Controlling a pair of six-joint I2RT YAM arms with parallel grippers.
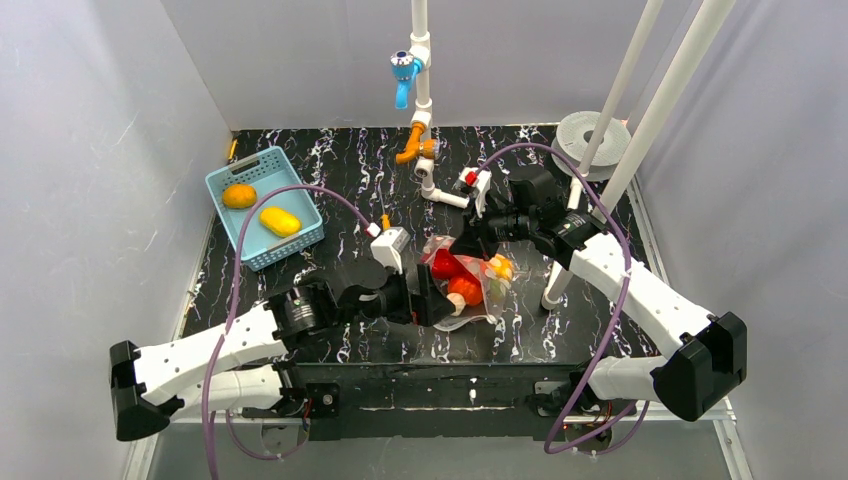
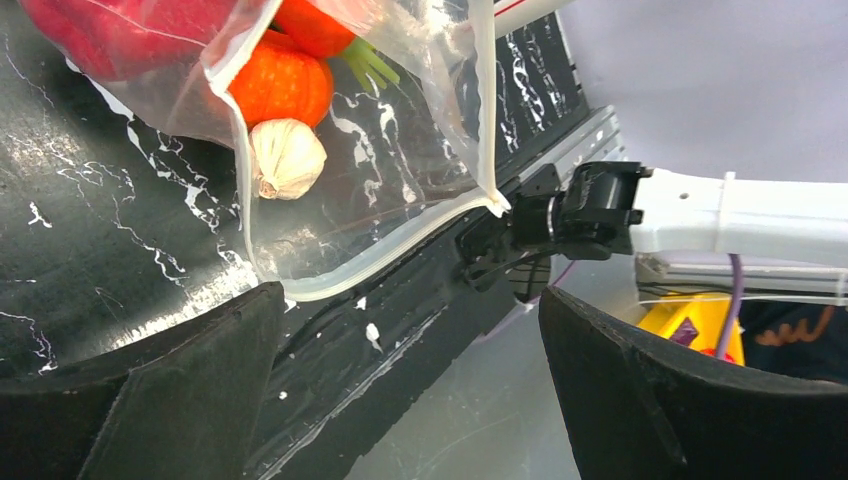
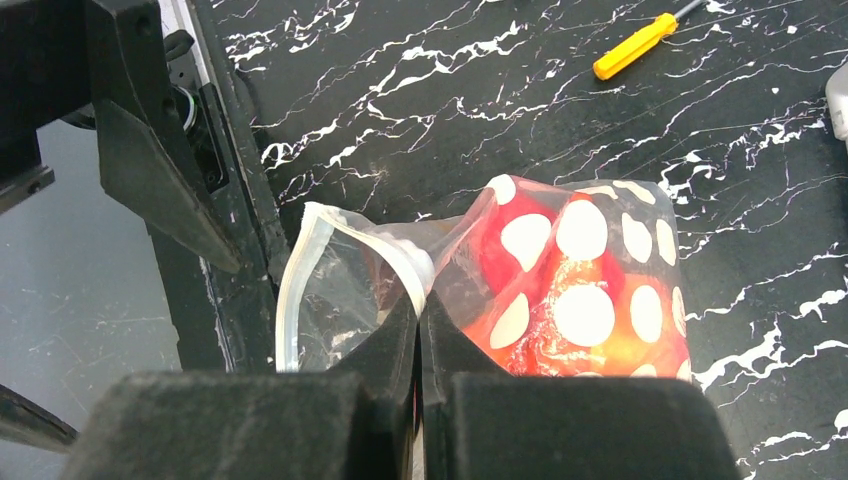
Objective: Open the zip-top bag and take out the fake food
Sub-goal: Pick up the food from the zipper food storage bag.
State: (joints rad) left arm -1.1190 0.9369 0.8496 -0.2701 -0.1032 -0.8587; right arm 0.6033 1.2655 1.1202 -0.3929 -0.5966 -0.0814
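Observation:
The zip-top bag (image 1: 470, 285) lies at the table's middle front, clear with white polka dots (image 3: 585, 285). Its mouth gapes open (image 2: 400, 200). Inside I see a red piece (image 2: 110, 35), a round orange piece (image 2: 283, 88), a carrot with a green top (image 2: 330, 30) and a white garlic (image 2: 287, 158). My right gripper (image 3: 418, 315) is shut on the bag's rim at the mouth, coming from above right (image 1: 483, 240). My left gripper (image 2: 415, 400) is open and empty, just in front of the bag's mouth (image 1: 425, 298). A round orange piece (image 1: 239, 196) and a yellow oblong piece (image 1: 280, 221) lie in the basket.
The light blue basket (image 1: 300, 240) stands at the back left. A yellow-handled screwdriver (image 3: 635, 45) lies on the black marbled table behind the bag. A white pipe with a blue valve (image 1: 405, 70) and orange fitting (image 1: 415, 150), a grey spool (image 1: 590, 135) and white poles (image 1: 640, 120) stand at the back.

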